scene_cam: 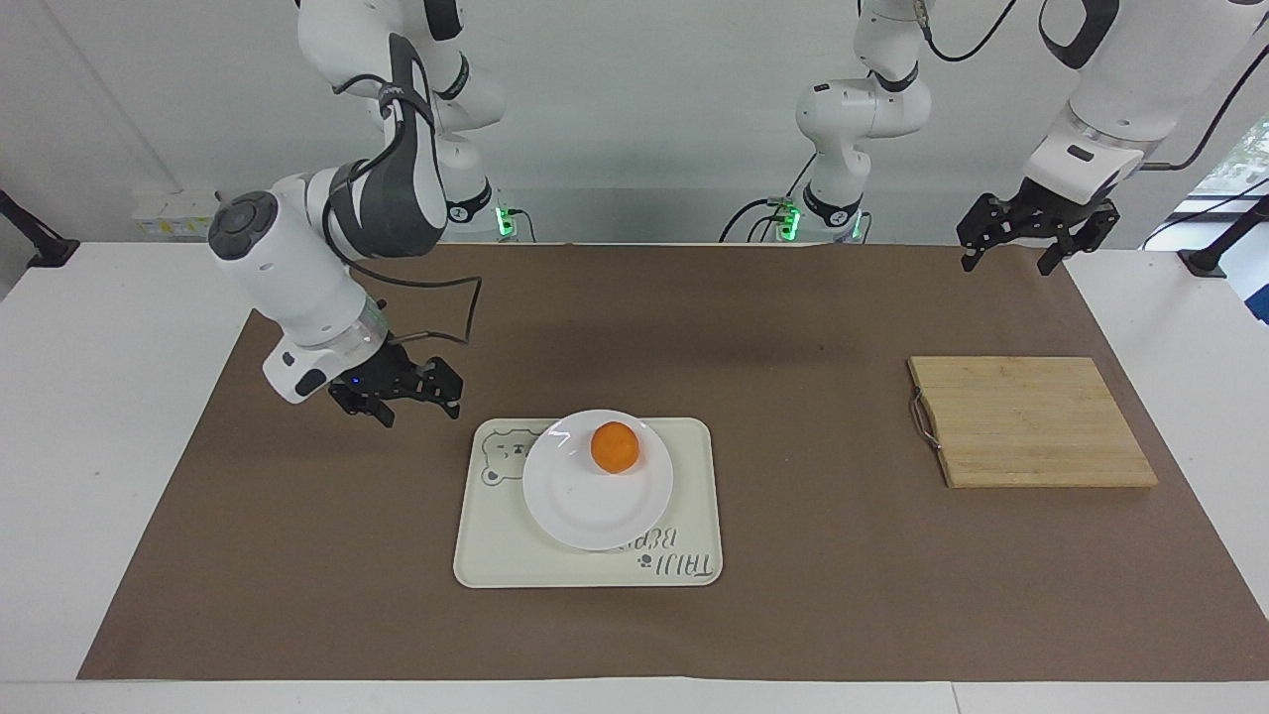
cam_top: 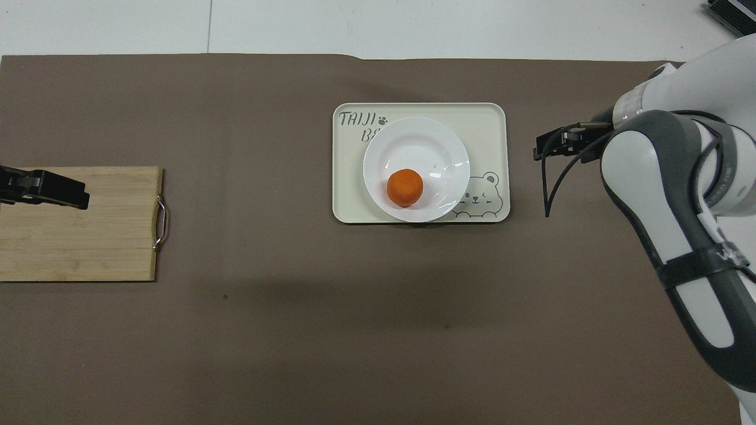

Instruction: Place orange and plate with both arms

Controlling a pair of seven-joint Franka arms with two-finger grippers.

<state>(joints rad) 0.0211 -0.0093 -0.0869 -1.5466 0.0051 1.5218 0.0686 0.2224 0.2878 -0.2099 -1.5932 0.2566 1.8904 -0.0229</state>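
Orange [scene_cam: 615, 446] sits in white plate [scene_cam: 597, 493]; plate rests on bear tray [scene_cam: 684, 570], covering part of its lettering. Right claw [scene_cam: 408, 397] spread, empty, above the surface beside the tray, crossed overhead by its own cable. Left claw [scene_cam: 1021, 241] spread, waits toward the left arm's end from the tray, over the cutting board [scene_cam: 1031, 421], cut off overhead.

This is a robotics lab. Two white jointed robot arms [scene_cam: 377, 188] stand bolted at twelve o'clock of a white table [scene_cam: 99, 416] covered by a flat brown paper sheet [scene_cam: 793, 595], against a bare white wall [scene_cam: 644, 99], with black cables [scene_cam: 753, 213] and green status lights [scene_cam: 788, 223] at their bases.
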